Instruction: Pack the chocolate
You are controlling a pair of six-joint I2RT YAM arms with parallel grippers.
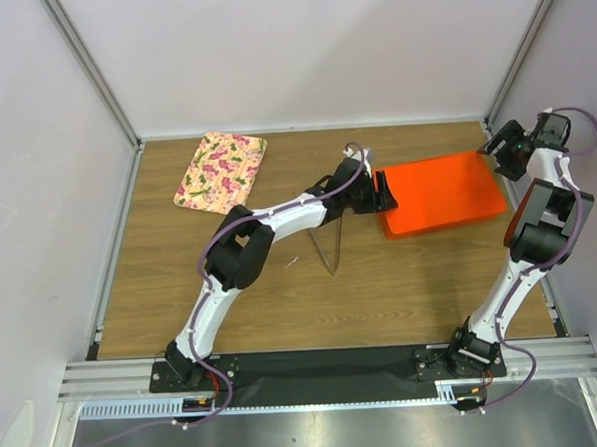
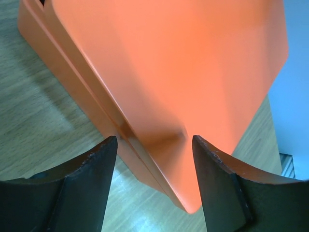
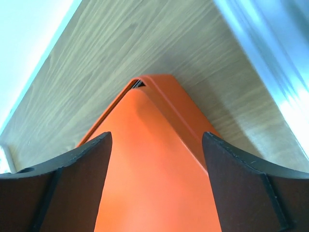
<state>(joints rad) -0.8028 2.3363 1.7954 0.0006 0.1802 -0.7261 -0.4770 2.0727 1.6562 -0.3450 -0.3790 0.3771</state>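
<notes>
An orange rectangular box (image 1: 442, 191) lies at the back right of the table with its lid (image 2: 183, 63) resting on the base (image 2: 63, 77). No chocolate shows in any view. My left gripper (image 1: 380, 191) is at the box's left end, open, its fingers either side of a lid corner (image 2: 154, 145). My right gripper (image 1: 495, 145) hovers at the box's far right corner, open and wide over the lid (image 3: 157, 140). In the right wrist view the lid (image 3: 149, 169) sits slightly off the base rim (image 3: 178, 106), leaving a dark slit at the corner.
A floral-patterned tray (image 1: 221, 169) lies at the back left. A thin metal V-shaped piece (image 1: 325, 250) lies mid-table under the left arm. Aluminium frame posts and white walls close in the table; the right one (image 3: 260, 43) runs close to the box.
</notes>
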